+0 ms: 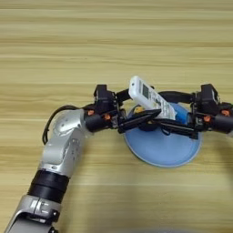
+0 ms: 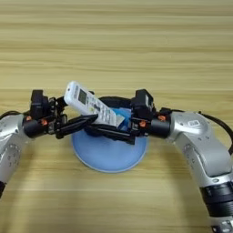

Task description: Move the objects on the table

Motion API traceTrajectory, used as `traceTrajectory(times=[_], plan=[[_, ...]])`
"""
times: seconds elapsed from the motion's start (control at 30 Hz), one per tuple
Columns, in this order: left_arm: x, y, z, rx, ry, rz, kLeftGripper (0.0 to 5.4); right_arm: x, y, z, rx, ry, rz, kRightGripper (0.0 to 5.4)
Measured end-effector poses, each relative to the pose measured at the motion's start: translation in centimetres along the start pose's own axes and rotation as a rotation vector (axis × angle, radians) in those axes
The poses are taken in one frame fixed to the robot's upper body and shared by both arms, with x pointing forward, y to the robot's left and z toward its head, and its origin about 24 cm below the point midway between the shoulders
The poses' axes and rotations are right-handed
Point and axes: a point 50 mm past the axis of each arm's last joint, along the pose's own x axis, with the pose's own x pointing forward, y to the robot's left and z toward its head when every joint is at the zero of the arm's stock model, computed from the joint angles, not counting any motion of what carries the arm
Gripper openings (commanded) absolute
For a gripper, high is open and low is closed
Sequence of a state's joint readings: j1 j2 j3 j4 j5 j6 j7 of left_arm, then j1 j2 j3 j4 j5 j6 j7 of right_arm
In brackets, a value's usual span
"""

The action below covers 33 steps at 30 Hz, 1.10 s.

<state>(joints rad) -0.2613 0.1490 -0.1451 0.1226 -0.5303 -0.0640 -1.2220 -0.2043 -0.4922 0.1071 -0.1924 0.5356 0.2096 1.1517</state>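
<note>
Left eye view: the left gripper (image 1: 150, 116) is reaching in over the blue plate (image 1: 159, 152), its black fingers closing around the white remote (image 1: 150, 98), which is tilting up above the plate. The wooden table (image 1: 113, 45) is spreading out behind.

Right eye view: the right gripper (image 2: 102, 129) is meeting it over the plate; how wide its fingers are, I cannot tell.

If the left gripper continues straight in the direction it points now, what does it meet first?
The left gripper points toward the robot's right, over the blue plate. Its jaws are already at the white remote. Beyond that, the right gripper faces it closely; depth is uncertain.
</note>
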Motion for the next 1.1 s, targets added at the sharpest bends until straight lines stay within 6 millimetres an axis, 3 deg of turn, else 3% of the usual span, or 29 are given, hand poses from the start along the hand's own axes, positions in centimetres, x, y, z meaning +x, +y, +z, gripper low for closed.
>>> traceTrajectory(times=[0.47, 1.1], plan=[[-0.3, 0.2, 0.0, 0.015, 0.007, 0.023, 2.88, 0.0, 0.1, -0.1, 0.002, 0.003, 0.013, 5.38], [-1.2, 1.0, -0.1, 0.040, 0.009, 0.090, 2.88, -0.1, 0.1, -0.1, 0.003, 0.001, 0.004, 5.40]])
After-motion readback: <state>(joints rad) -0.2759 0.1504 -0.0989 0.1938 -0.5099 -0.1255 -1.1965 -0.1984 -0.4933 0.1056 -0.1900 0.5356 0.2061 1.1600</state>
